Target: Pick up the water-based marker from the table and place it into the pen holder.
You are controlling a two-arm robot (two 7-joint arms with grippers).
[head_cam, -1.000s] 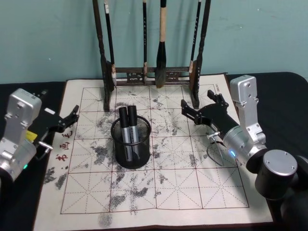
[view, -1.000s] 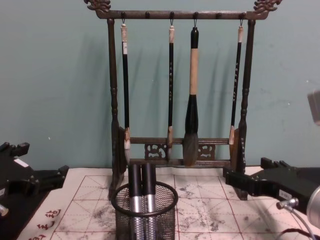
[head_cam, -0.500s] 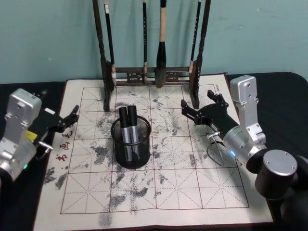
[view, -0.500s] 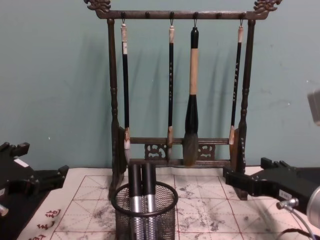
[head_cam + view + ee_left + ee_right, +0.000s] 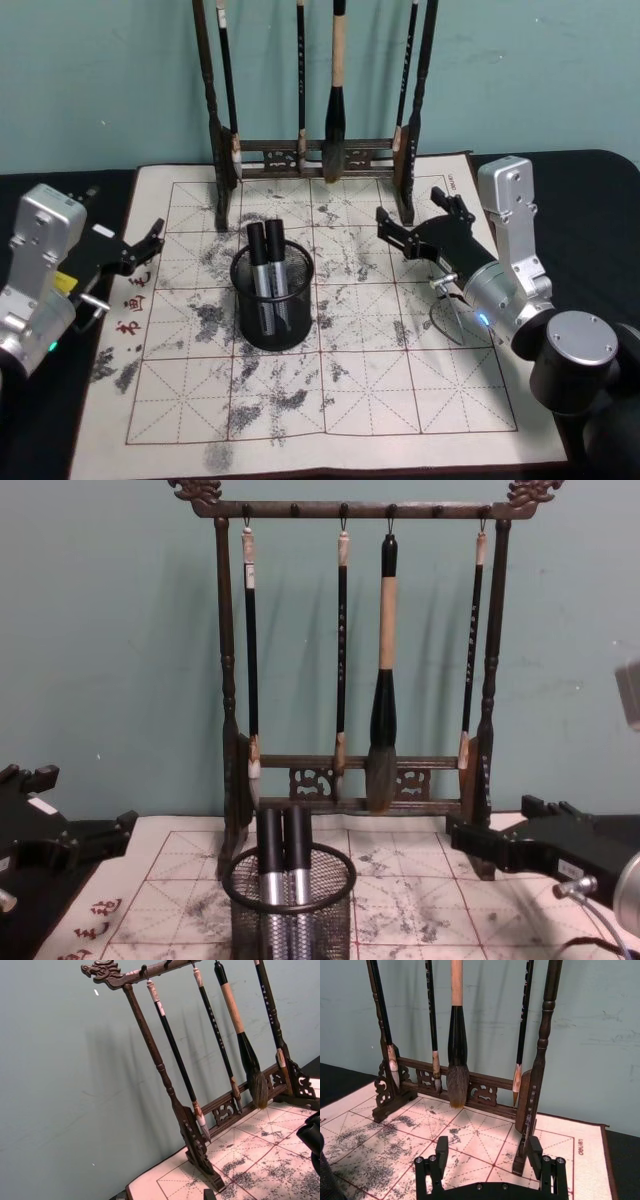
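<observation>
We find both markers [image 5: 266, 262] already standing upright and side by side in the pen holder [image 5: 273, 300], black caps up and silvery barrels showing through the mesh; the holder sits on the calligraphy mat [image 5: 370, 390] a little left of its middle, in front of the brush rack [image 5: 318, 160] that stands along the mat's far edge. No marker lies loose on the mat or on the table [image 5: 600, 190], so we judge the placing done. Were we to handle such a marker, we would expect it to be light, rigid and smooth, apt to roll on the flat mat and to slip if pinched near the cap end; we would close on the middle of the barrel, across its width. The mesh cup looks light as well and could tip if a marker were pushed against its rim rather than dropped straight in. Our left gripper [image 5: 150, 243] hangs low over the mat's left edge, fingers apart and holding nothing, pointing inward towards the holder but well clear of it. Our right gripper [image 5: 415, 225] hovers over the mat's right side near the rack's right post, its jaws spread and empty, the forearm angled back towards the table's near right corner.
</observation>
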